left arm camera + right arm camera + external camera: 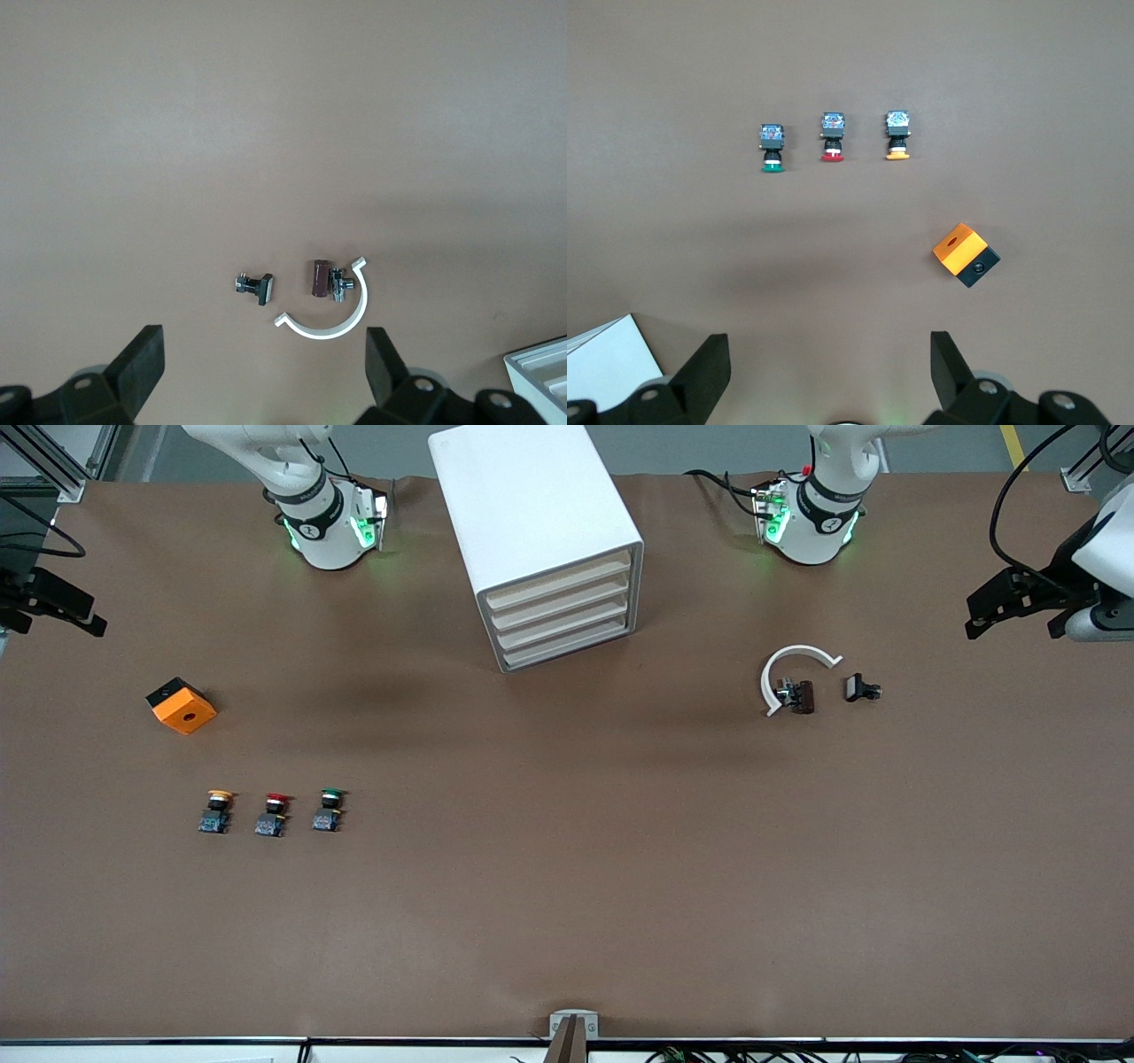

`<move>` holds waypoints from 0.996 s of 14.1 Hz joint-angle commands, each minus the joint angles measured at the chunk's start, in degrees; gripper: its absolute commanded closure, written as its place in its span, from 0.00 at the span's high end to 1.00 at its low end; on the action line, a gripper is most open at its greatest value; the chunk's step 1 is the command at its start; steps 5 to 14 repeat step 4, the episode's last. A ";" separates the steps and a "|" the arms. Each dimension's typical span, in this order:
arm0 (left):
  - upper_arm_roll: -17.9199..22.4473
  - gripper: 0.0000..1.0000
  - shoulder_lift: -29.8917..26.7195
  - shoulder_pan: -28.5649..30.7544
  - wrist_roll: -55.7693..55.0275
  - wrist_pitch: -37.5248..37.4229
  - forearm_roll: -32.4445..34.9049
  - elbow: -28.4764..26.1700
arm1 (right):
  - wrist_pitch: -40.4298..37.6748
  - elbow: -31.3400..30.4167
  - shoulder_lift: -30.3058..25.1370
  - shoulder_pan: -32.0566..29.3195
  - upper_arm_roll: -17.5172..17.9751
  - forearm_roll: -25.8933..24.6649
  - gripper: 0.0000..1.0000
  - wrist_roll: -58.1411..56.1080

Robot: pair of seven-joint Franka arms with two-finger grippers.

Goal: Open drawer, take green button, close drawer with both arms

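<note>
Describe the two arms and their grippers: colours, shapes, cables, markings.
Both arms are white, rounded and jointed, with black bands and green lights at the bases. Black cables run to the left arm and the right arm. The left gripper and right gripper are black with two wedge-shaped fingers.

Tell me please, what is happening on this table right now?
Nothing is being handled yet. The white four-drawer cabinet has all its drawers shut. The green-capped push button lies in a row with the red-capped button and the yellow-capped button, toward the right arm's end. The left arm is moving while the right arm waits: the left gripper hangs open over a white curved clip, the right gripper open over bare table near an orange and black box.
</note>
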 commanded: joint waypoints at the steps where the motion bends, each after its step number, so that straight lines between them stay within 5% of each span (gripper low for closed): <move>1: -0.46 1.00 0.77 0.05 0.52 -1.41 0.11 1.67 | 1.05 -2.40 -2.34 0.43 0.00 -0.13 1.00 0.36; 14: -0.64 1.00 1.21 0.13 0.70 -1.50 0.19 1.85 | 2.53 -4.50 -3.74 0.43 0.00 -0.13 1.00 0.36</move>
